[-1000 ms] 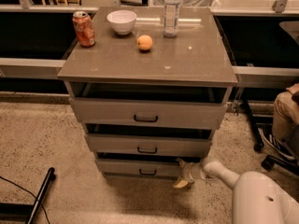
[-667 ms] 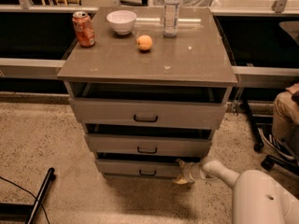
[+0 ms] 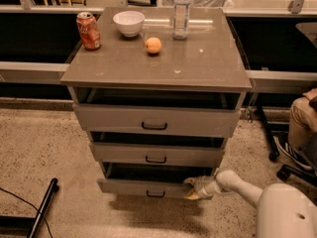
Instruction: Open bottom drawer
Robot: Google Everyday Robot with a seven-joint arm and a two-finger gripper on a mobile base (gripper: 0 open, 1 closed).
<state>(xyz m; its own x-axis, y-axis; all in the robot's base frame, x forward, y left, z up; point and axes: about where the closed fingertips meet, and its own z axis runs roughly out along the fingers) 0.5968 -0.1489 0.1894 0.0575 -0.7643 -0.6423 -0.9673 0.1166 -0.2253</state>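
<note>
The smooth, slab-fronted grey-taupe bottom drawer [image 3: 133, 186], lowest in the cabinet [image 3: 203, 68], is standing slightly farther out than a moment earlier, while the pale, rounded gripper [image 3: 194, 188] is resting at its right end, grasp indiscernible.

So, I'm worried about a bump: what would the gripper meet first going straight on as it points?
The bottom drawer: the gripper, by the right end of its front, points left at it and seems to touch it, though depth is unclear.
</note>
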